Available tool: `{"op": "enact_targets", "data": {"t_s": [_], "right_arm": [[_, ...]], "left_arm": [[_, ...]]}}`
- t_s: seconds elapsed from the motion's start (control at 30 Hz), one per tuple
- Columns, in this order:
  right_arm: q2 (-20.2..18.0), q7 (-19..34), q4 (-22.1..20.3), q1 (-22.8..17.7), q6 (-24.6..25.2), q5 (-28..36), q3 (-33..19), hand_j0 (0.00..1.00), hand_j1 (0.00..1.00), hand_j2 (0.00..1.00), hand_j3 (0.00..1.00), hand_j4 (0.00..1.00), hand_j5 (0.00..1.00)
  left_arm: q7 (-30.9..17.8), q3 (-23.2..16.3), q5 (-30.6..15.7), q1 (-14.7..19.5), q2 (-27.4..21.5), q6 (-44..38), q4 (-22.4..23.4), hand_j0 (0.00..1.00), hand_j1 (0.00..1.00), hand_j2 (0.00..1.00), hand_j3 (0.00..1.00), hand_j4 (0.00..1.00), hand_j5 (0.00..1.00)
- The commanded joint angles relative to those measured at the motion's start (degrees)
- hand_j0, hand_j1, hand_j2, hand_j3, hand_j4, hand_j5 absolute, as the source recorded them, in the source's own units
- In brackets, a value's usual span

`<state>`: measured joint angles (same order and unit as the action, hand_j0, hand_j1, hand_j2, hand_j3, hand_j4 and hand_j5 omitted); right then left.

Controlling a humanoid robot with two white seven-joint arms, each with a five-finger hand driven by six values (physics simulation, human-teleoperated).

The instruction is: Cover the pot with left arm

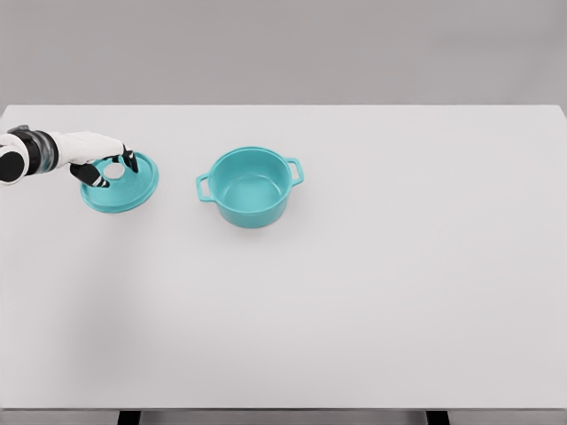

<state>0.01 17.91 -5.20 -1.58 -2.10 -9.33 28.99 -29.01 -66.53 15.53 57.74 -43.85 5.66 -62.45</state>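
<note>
The teal lid (121, 188) lies flat on the white bench (372, 292), near and to the left of the open teal pot (252, 187). Our left hand (106, 161) sits over its knob, fingers curled around it in what looks like a grasp. We judge we should grip firmly, lift it level, and center it above the rim.

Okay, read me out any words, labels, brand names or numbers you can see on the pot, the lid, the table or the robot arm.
No readable text anywhere in the head view.
Pot: plain teal, no marking.
Lid: plain teal with a white knob, no marking.
Left hand, its fingers around the lid's knob: white and black, no lettering visible.
Table: plain white, nothing printed.
</note>
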Motion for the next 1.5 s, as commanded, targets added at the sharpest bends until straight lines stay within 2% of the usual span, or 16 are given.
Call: {"op": "enact_targets", "data": {"t_s": [0.0, 0.33, 0.47, 0.63, 0.77, 0.83, 1.0, 1.17, 1.3, 1.47], "right_arm": [[0.0, -0.1, 0.0, 0.0, 0.0, 0.0, 0.0, 1.00, 1.00, 1.00, 1.00, 1.00, 1.00], [0.0, 0.0, 0.0, 0.0, 0.0, 0.0, 0.0, 1.00, 1.00, 1.00, 1.00, 1.00, 1.00], [0.0, 0.0, 0.0, 0.0, 0.0, 0.0, 0.0, 1.00, 1.00, 1.00, 1.00, 1.00, 1.00], [0.0, 0.0, 0.0, 0.0, 0.0, 0.0, 0.0, 1.00, 1.00, 1.00, 1.00, 1.00, 1.00], [0.0, 0.0, 0.0, 0.0, 0.0, 0.0, 0.0, 1.00, 1.00, 1.00, 1.00, 1.00, 1.00], [0.0, 0.0, 0.0, 0.0, 0.0, 0.0, 0.0, 1.00, 1.00, 1.00, 1.00, 1.00, 1.00], [0.0, 0.0, 0.0, 0.0, 0.0, 0.0, 0.0, 1.00, 1.00, 1.00, 1.00, 1.00, 1.00], [0.0, 0.0, 0.0, 0.0, 0.0, 0.0, 0.0, 1.00, 1.00, 1.00, 1.00, 1.00, 1.00], [0.0, 0.0, -0.1, 0.0, 0.0, 0.0, 0.0, 1.00, 1.00, 1.00, 1.00, 1.00, 1.00], [0.0, 0.0, 0.0, 0.0, 0.0, 0.0, 0.0, 1.00, 1.00, 1.00, 1.00, 1.00, 1.00]], "left_arm": [[-0.1, 0.0, -0.3, 0.0, 0.0, 0.1, -0.1, 0.60, 0.60, 0.60, 0.60, 0.60, 0.60], [-0.1, 0.0, -0.4, 0.0, -0.2, 0.1, -0.8, 0.49, 0.49, 0.49, 0.49, 0.49, 0.49], [-0.2, -0.1, -0.4, 0.3, -0.3, 0.1, -0.8, 0.47, 0.47, 0.47, 0.47, 0.47, 0.47], [-0.8, 0.0, -0.5, 0.8, -0.4, 4.3, -0.9, 0.42, 0.42, 0.42, 0.42, 0.42, 0.42], [-1.7, 0.0, -0.7, 1.4, -2.4, 6.8, -4.3, 0.42, 0.42, 0.42, 0.42, 0.42, 0.42], [-4.1, 0.1, -2.8, 2.3, -2.8, 9.4, -5.0, 0.42, 0.42, 0.42, 0.42, 0.42, 0.42], [-6.0, 0.1, -5.3, 5.3, -2.1, 12.2, -5.1, 0.43, 0.43, 0.43, 0.43, 0.43, 0.43], [-6.0, 0.2, -7.8, 7.1, -2.0, 12.2, -8.9, 0.43, 0.43, 0.43, 0.43, 0.43, 0.43], [-6.0, 0.3, -8.3, 8.7, -1.2, 11.9, -10.1, 0.43, 0.43, 0.43, 0.43, 0.43, 0.43], [-6.0, 0.3, -9.8, 10.7, 2.2, 11.7, -10.4, 0.44, 0.44, 0.44, 0.44, 0.44, 0.44]]}}
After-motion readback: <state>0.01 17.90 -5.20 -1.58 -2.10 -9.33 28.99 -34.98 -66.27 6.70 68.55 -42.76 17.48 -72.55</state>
